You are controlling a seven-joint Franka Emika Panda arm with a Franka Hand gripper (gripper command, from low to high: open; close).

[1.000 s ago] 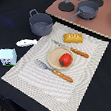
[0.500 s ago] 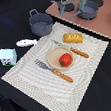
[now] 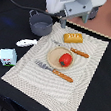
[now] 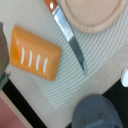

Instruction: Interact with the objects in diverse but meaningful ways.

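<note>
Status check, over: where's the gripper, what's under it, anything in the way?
Gripper above the mat's far edge, holding nothing visible, jaw state unclear. Bread loaf nearest, knife alongside. Pot close beside.

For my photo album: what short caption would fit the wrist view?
Looking down on a golden bread loaf, a knife, a tan plate's edge and a grey pot.

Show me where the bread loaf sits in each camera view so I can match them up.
Exterior view: the bread loaf lies on the mat beyond the plate, below the arm.
Wrist view: the bread loaf fills the middle of the picture's left half.
Shared landmark: the knife lying between loaf and plate.
</note>
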